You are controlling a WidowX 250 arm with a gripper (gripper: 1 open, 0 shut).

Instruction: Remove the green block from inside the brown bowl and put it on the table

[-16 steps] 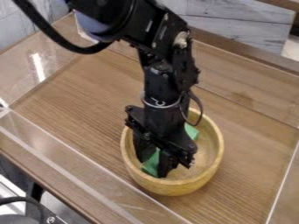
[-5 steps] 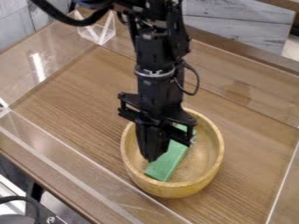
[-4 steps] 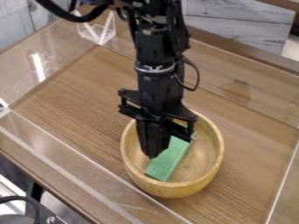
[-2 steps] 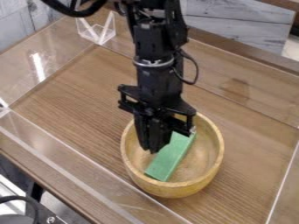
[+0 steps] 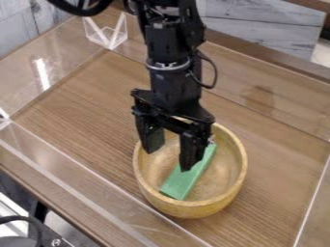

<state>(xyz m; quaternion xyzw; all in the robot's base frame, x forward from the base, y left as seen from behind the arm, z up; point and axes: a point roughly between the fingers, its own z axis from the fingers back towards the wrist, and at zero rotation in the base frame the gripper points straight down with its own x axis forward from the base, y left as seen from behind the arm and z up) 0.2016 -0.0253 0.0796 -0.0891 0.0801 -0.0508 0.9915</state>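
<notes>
Gripper: the black gripper (image 5: 176, 152) reaches down from 12 o'clock over the bowl, its 2 sides spread wide, 1 toward 9 o'clock and 1 toward 3 o'clock; nothing is in its grasp.
Green block: the green block (image 5: 184, 178) lies inside the brown bowl (image 5: 146, 186), running from about 1 o'clock to 7 o'clock, with its upper end close to the fingertips in this view.
Step in hand: getting a grip on the block, by my judgement; the lift is still to be done.
Approach: best to center over the block's middle, turn so the 2 sides face its long edges, then lower straight down and close gently.
Risk: closing on the upper end alone could let the block pivot or slip, and a side coming down on the rim could tip the bowl.
After the grip: raise the block well above the rim before moving across, then set it flat on the brown wood-grain counter (image 5: 84, 111), perhaps toward 10 o'clock of the bowl.
Block's look: bright green, matte and plain, a slim bar with straight edges, longer than it is wide, standing out against the pale bowl.
</notes>
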